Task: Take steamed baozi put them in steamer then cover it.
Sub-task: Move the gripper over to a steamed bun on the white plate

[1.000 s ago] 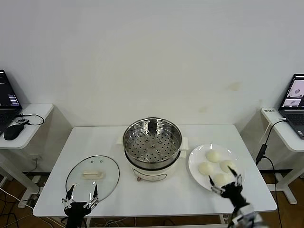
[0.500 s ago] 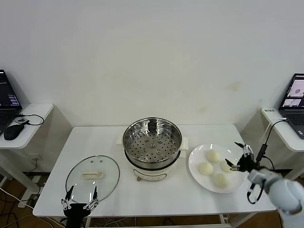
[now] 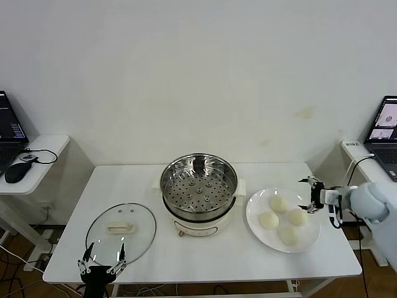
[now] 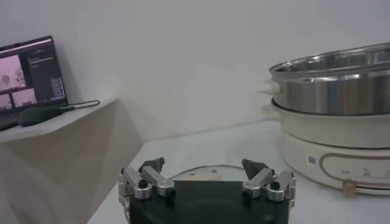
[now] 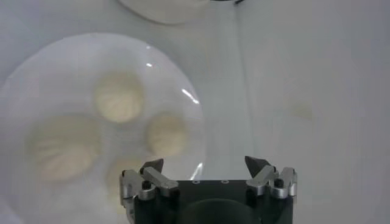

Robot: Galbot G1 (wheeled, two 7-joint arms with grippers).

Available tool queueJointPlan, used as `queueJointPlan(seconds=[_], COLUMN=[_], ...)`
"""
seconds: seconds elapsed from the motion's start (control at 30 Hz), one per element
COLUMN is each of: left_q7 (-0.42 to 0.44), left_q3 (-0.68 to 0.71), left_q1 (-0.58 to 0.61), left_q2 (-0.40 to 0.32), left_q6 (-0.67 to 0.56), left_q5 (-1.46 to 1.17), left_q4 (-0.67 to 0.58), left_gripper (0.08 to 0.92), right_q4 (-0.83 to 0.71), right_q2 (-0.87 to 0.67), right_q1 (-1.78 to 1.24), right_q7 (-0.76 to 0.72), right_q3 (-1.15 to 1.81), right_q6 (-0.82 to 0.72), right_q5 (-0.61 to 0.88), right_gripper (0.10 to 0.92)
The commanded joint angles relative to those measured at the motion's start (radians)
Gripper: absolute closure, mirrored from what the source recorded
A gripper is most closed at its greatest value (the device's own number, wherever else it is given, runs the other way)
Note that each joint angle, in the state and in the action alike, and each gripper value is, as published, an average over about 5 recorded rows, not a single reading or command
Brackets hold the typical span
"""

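Observation:
Several pale baozi (image 3: 278,203) lie on a white plate (image 3: 255,210) right of the steamer (image 3: 198,192), a shiny pot with an empty perforated tray on a white base. The glass cover (image 3: 121,231) lies flat on the table left of the steamer. My right gripper (image 3: 306,195) is open and empty, hovering over the plate's right rim beside the baozi. In the right wrist view the gripper (image 5: 204,163) is above the plate (image 5: 73,55) edge, with the baozi (image 5: 120,97) to one side. My left gripper (image 3: 101,268) is open and empty at the table's front edge, just short of the cover (image 4: 183,172).
The white table (image 3: 142,180) has side desks on both sides with laptops (image 3: 9,130) and a mouse (image 3: 13,174). The left wrist view shows the steamer (image 4: 332,85) ahead and a laptop (image 4: 30,73) on the side desk. Cables hang at the right (image 3: 344,186).
My right arm has swung from the table's front edge to the right side of the plate, gripper still open. The left gripper has stayed nearly still.

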Motion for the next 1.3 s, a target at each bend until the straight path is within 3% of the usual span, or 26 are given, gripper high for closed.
queueJointPlan(seconds=[0.03,0.43,0.97,1.3], left_q7=[0.002,0.001,-0.003,-0.004], left_q3=[-0.006,-0.017,-0.026,-0.028], left_q1=[-0.002,0.004,-0.004,-0.001], left_q2=[0.002,0.006,0.011,0.010], left_q6=[0.002,-0.002,-0.010,-0.011], left_q5=[0.002,0.002,-0.002,-0.002], left_q4=[0.008,0.007,0.019,0.020], left_gripper=[0.177,0.177,0.177,0.177], right_q4=[-0.204,-0.337,-0.525,-0.544], right_q2=[0.032,0.199,0.310,0.332], right_q1=[0.346,0.375,0.369,0.362], right_q7=[-0.134,-0.093,-0.059,-0.065], right_q3=[-0.397,-0.473,-0.434,-0.429], right_q6=[0.020,0.023,0.039,0.037], right_q5=[0.037,-0.009,-0.131,-0.120], right_gripper=[0.203,0.203,0.205,0.290])
